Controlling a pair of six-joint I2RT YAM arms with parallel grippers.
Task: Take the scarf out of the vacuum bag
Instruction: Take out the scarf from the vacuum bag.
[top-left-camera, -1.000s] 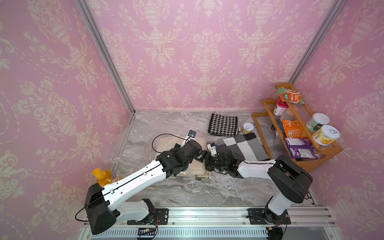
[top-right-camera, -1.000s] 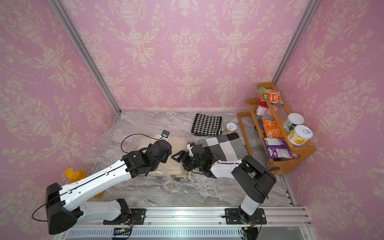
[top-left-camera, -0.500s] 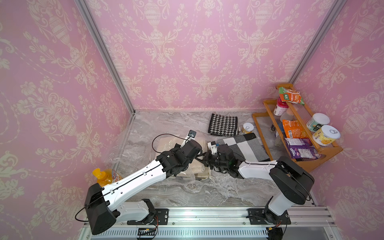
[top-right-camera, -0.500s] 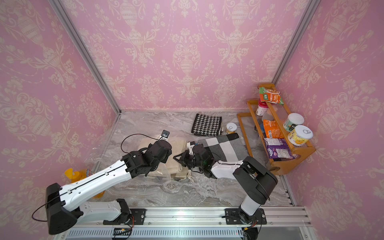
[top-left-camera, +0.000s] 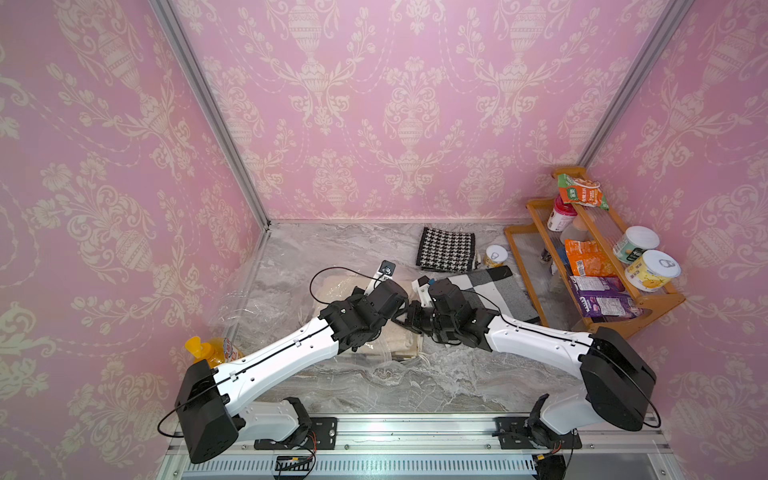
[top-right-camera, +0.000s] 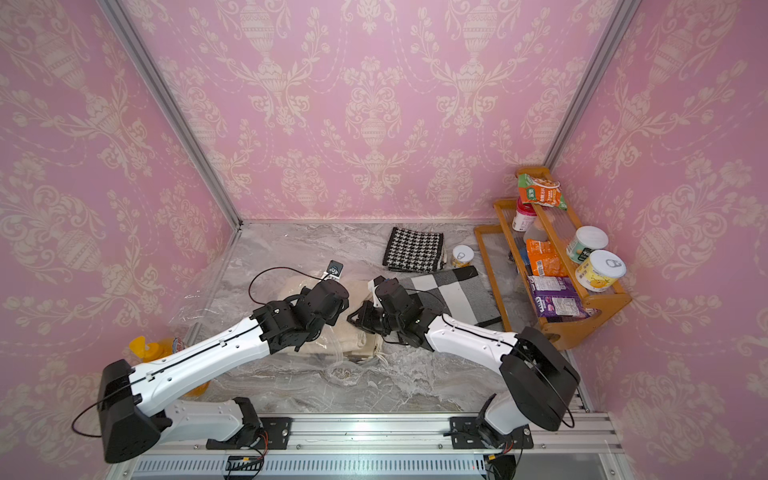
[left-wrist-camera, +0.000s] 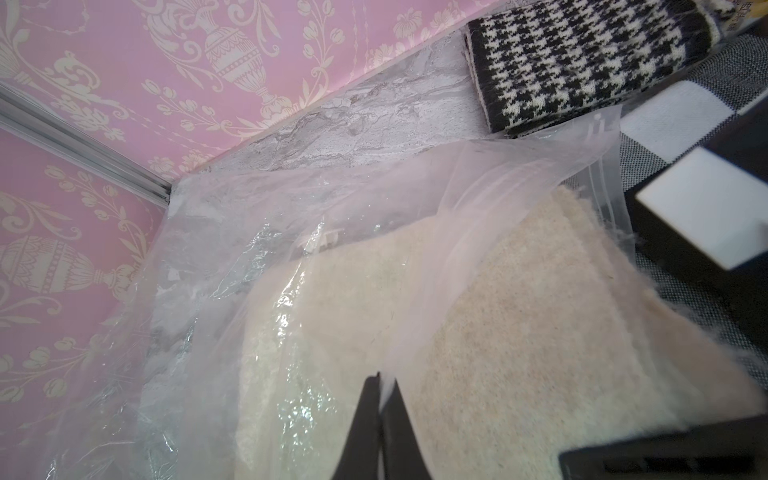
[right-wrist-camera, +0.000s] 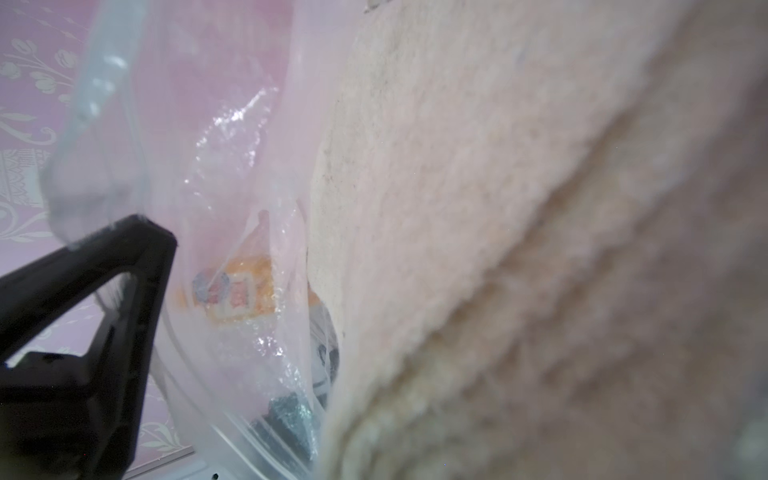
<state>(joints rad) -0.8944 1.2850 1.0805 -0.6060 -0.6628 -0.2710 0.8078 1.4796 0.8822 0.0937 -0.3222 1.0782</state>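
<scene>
The vacuum bag (top-left-camera: 266, 307) (top-right-camera: 208, 307) lies crinkled and transparent on the marble table, its mouth toward the middle. The cream scarf (top-left-camera: 399, 347) (left-wrist-camera: 519, 332) is folded, part under the film and part bare at the mouth. My left gripper (left-wrist-camera: 381, 380) is shut on the bag's upper film, holding it up off the scarf. In both top views my right gripper (top-left-camera: 409, 320) (top-right-camera: 354, 322) meets it at the mouth. The scarf (right-wrist-camera: 498, 208) fills most of the right wrist view and hides those jaws, which are shut on it. The left gripper's finger (right-wrist-camera: 137, 245) shows beside the film (right-wrist-camera: 232, 166).
A houndstooth cloth (top-left-camera: 446, 253) and a grey checked cloth (top-left-camera: 490, 291) lie behind and right of the bag, with a small can (top-left-camera: 495, 255) between them. A wooden rack (top-left-camera: 536, 208) of snacks and cans stands far right. An orange bottle (top-left-camera: 212, 347) sits by the left wall.
My right gripper has gone from open to shut and risen a little. The left arm has kept its hold on the film.
</scene>
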